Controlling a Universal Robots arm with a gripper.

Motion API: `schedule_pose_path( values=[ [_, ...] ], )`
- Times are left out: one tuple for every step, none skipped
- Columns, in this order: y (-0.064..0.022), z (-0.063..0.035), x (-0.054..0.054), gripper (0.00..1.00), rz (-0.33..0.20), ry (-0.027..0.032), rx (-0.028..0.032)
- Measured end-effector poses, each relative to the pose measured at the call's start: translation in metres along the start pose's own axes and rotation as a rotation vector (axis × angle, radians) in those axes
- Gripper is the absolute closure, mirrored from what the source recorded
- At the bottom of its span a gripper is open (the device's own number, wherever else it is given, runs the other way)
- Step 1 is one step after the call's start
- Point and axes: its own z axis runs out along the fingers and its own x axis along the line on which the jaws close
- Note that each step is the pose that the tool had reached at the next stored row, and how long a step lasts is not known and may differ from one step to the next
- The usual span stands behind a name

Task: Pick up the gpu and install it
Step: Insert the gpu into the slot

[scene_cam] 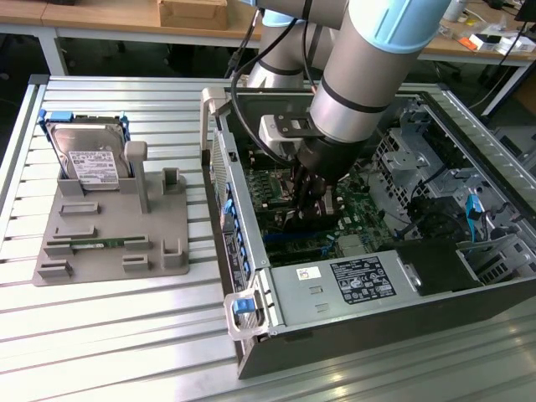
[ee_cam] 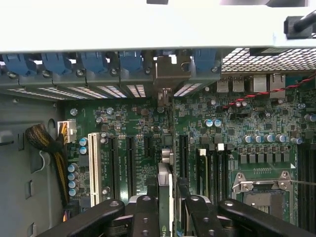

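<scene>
Green motherboard (ee_cam: 247, 123) spread across the floor of the open computer case (scene_cam: 360, 289), seen from the wrist view with its row of long black expansion slots (ee_cam: 131, 165) and one white slot (ee_cam: 93, 168). Black gripper (ee_cam: 170, 207) lowered into the case, jaws part-way closed on the gpu (ee_cam: 165, 190), held edge-on and upright between the fingers (ee_cam: 145, 212). Silver end bracket (ee_cam: 165, 74) of the card up against the rear wall of the case, between the blue slot clips (ee_cam: 98, 61). Card standing over the slot region of the board; seated in a slot or just above one, cannot tell.

From the exterior view: gripper (scene_cam: 308, 197) at about the centre of the picture, down among the board components, grey-and-blue arm (scene_cam: 377, 59) rising toward 12 o'clock. Grey plastic holder tray (scene_cam: 113, 230) at 9 o'clock from the gripper, well apart from the case, on the slatted metal table (scene_cam: 109, 335). Silver hard drive (scene_cam: 88, 163) with white label upright at the far end of that tray, roughly 10 o'clock from the gripper. Narrow green memory stick (scene_cam: 100, 244) lying in a groove of the tray nearer the front. Silver-grey power supply (scene_cam: 360, 280) with printed label at 5 o'clock from the gripper, along the near edge of the case.
</scene>
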Motion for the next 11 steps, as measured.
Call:
schedule_pose_path(
  values=[
    [0.0001,0.0,0.0001,0.74,0.0,0.0045,0.0001],
    [0.0001,-0.0001,0.0001,0.74,0.0,0.0061,0.0],
    [0.0,-0.0001,0.0,0.74,0.0,0.0065,-0.0001],
    [0.0,0.0,0.0,0.74,0.0,0.0066,-0.0001],
    [-0.0001,0.0001,-0.0001,0.74,0.0,0.0073,0.0],
    [-0.0001,0.0002,-0.0001,0.74,0.0,0.0078,0.0],
    [0.0,0.0003,0.0,0.74,0.0,0.0079,0.0],
    [-0.0001,0.0004,-0.0001,0.74,0.0,0.008,0.0],
    [-0.0001,0.0005,0.0,0.74,0.0,0.0081,0.0],
    [-0.0001,0.0005,-0.0001,0.74,0.0,0.0082,0.0],
    [-0.0001,0.0006,-0.0001,0.74,0.001,0.0094,0.0002]
  ],
)
